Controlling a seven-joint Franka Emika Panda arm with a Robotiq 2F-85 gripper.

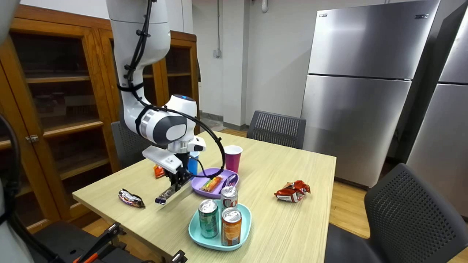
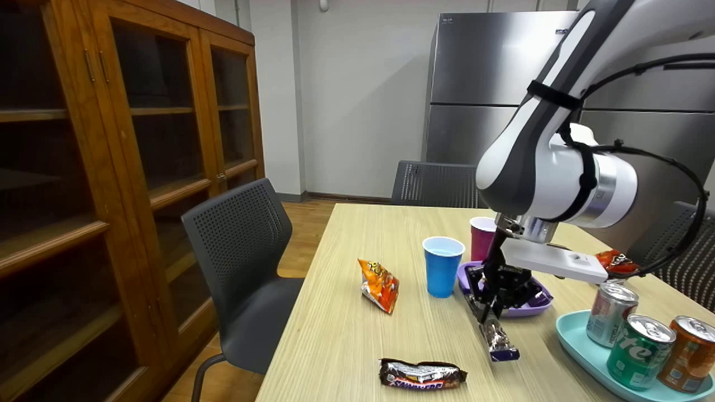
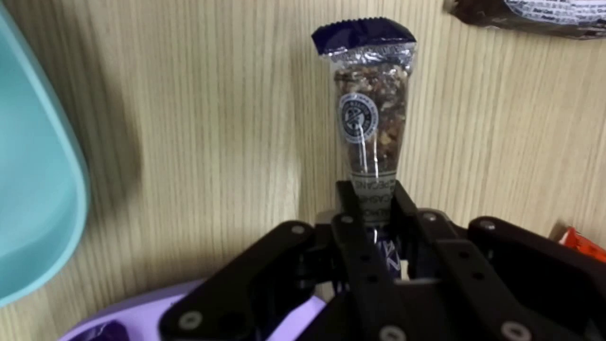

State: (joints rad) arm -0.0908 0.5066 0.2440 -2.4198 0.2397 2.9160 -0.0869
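Note:
My gripper [image 3: 373, 202] is shut on a clear-wrapped nut bar [image 3: 374, 118] with dark blue ends, pinched between both fingers. The bar's far half sticks out past the fingertips; its near end is partly hidden among the gripper's links. In both exterior views the bar [image 1: 166, 194] slants down from the gripper [image 2: 491, 314] and seems to be a little above the table. Close beside it is a purple plate [image 1: 199, 185] holding an orange-yellow bar [image 1: 211, 184] and a purple-wrapped snack [image 1: 229, 180]. A brown Snickers wrapper [image 2: 423, 375] lies on the table near the bar's free end.
A teal tray [image 1: 196, 238] carries three cans: green [image 1: 208, 219], orange [image 1: 231, 227] and silver [image 1: 229, 197]. Behind the plate stand a blue cup [image 2: 443, 268] and a magenta cup [image 1: 233, 160]. An orange packet [image 2: 381, 285] and a red packet [image 1: 292, 191] lie on the table.

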